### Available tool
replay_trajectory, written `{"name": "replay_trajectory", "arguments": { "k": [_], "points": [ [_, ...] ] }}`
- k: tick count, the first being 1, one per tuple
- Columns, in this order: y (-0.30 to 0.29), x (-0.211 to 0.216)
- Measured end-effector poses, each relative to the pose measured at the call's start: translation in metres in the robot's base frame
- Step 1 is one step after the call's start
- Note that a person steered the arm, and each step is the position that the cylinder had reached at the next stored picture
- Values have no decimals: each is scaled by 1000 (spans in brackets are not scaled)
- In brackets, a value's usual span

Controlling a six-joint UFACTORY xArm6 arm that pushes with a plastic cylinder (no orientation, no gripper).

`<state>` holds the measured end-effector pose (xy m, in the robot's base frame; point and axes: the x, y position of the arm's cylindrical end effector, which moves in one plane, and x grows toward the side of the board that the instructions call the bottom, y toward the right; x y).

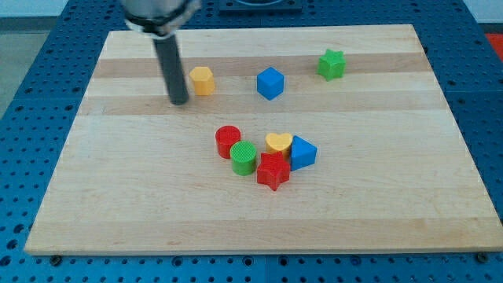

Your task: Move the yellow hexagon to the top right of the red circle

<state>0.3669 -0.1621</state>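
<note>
One yellow hexagon [203, 80], upright with no clear long axis, sits just right of my bare, untouching tip [179, 102], behind and slightly left of the red circle [228, 141].

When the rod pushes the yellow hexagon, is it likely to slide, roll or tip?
The yellow hexagon looks squat and flat-based, so it probably slides rather than tips. Its flat sides may let it rotate off my tip, now just to its left. The wooden board looks smooth.

Bright, even light is falling from overhead; my rod [170, 63] is casting only a faint shadow toward nine o'clock on the wooden board [377, 204]. Everything is looking slightly soft, without glare.
</note>
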Motion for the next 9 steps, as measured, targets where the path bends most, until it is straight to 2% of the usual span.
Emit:
{"name": "replay_trajectory", "arguments": {
  "k": [1,2,3,4,5,8,9],
  "points": [
    [-49,-27],
    [-53,-62],
    [-8,-67],
    [35,-30],
    [52,30],
    [3,-34],
    [33,-56]
  ]
}}
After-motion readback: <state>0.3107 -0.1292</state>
